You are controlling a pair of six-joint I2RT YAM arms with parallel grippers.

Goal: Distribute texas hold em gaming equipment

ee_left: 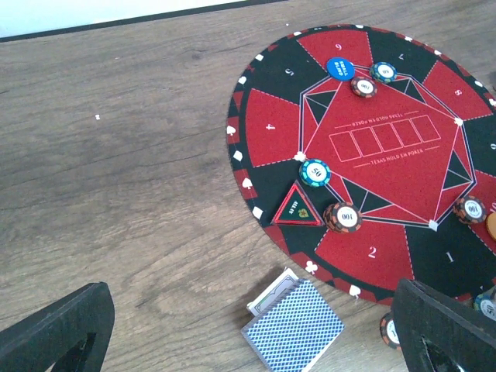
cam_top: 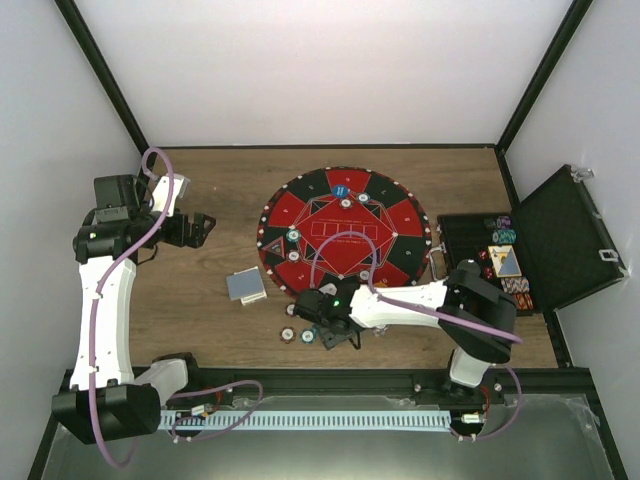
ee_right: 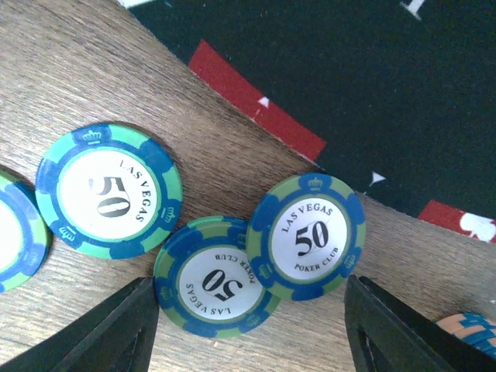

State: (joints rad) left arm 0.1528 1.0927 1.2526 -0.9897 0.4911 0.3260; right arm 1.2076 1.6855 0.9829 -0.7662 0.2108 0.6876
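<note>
A large round red-and-black felt mat (cam_top: 400, 215) (ee_left: 387, 147) (ee_right: 372, 93) lies flat on a brown wood-grain table (cam_top: 210, 190) (ee_left: 139, 194) (ee_right: 232, 139), toward the back middle. Just beside the mat's right edge sits an open black hinged case (cam_top: 565, 235) with silver latches, its lid tilted back toward the white right wall (cam_top: 615, 110).
</note>
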